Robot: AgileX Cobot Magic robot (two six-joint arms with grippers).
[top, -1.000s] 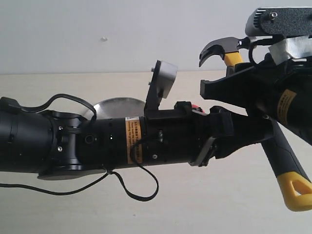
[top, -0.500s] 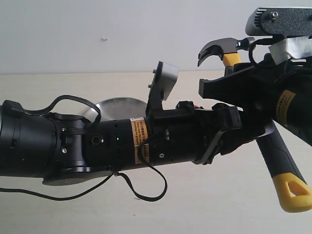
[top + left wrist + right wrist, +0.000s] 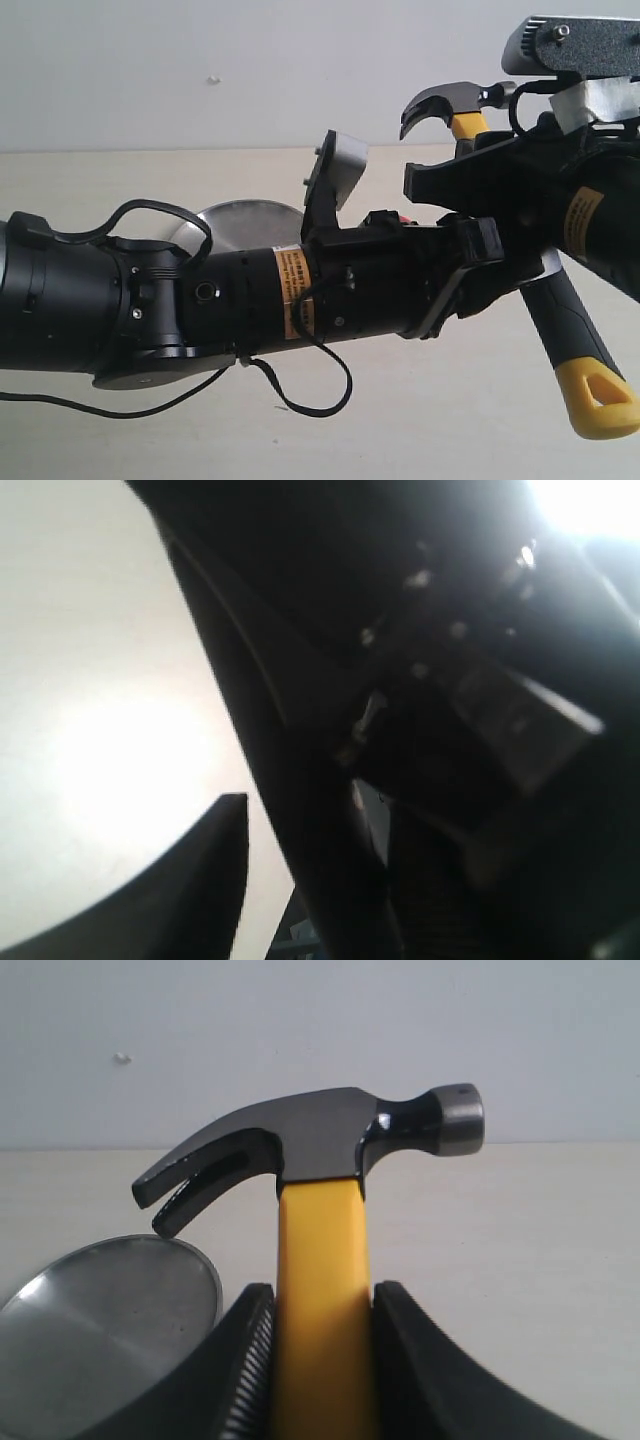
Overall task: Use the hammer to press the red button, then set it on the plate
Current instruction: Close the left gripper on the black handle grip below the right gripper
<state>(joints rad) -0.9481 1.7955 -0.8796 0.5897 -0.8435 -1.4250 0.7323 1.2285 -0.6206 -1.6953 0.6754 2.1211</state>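
Observation:
The hammer point(image 3: 445, 103) is held up in the air, its dark head on top and its yellow looped end point(image 3: 597, 396) hanging low at the right. My right gripper point(image 3: 320, 1300) is shut on the yellow neck just under the head point(image 3: 330, 1145). My left gripper point(image 3: 478, 262) reaches across to the black grip of the handle point(image 3: 565, 315). In the blurred left wrist view one finger point(image 3: 200, 880) stands apart from a dark bar; the other finger is hidden. The plate point(image 3: 245, 215) shows behind the left arm. Only a red sliver of the button point(image 3: 403, 218) peeks above that arm.
The left arm point(image 3: 200, 305) lies across the middle of the exterior view and hides much of the beige table point(image 3: 450, 420). A loose black cable point(image 3: 310, 395) hangs under it. A pale wall point(image 3: 200, 70) stands behind. The plate point(image 3: 100, 1320) lies below the hammer's claw.
The left arm has slid to the right, bringing its gripper closer to the hammer's handle. The right gripper and hammer have shifted slightly left.

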